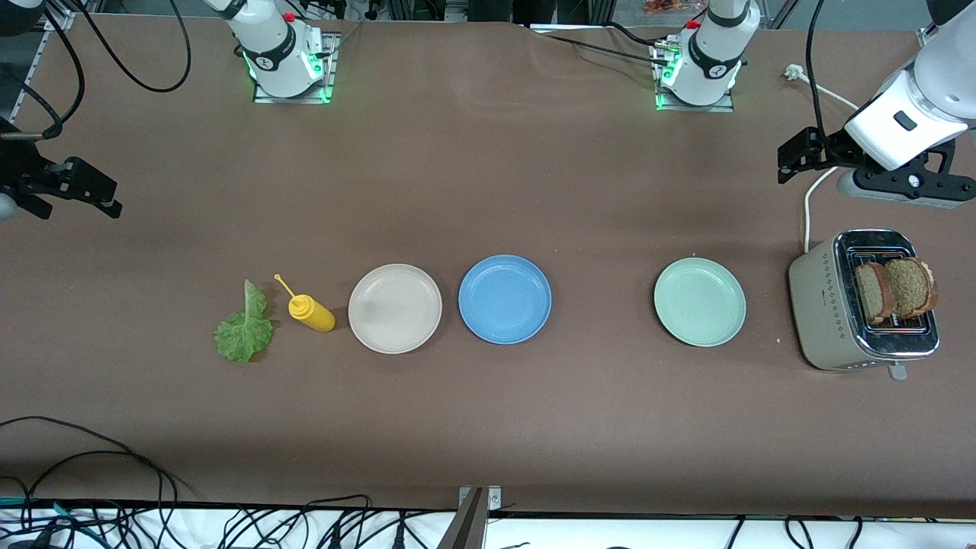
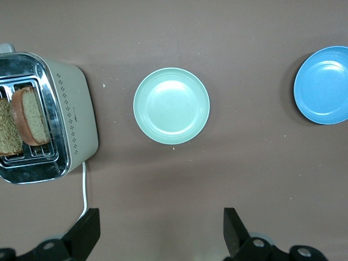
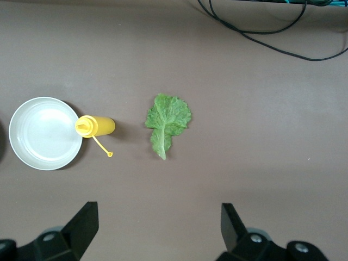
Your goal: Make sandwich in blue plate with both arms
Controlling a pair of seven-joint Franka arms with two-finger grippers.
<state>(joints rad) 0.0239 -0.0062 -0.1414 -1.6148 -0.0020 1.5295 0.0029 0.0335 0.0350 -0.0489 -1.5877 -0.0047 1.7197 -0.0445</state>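
1. The left gripper (image 2: 157,239) hangs with fingers spread wide, holding nothing, over bare table at the left arm's end; the toaster (image 1: 865,305) stands nearer the front camera, with two bread slices (image 1: 892,290) upright in its slots.
2. The right gripper (image 3: 155,236) hangs wide apart and empty above the table (image 1: 488,168) at the right arm's end.
3. The lettuce leaf (image 1: 245,326) lies flat beside the yellow bottle (image 1: 311,311); then come the beige plate (image 1: 395,308), the blue plate (image 1: 505,298), bare, and the green plate (image 1: 699,301).
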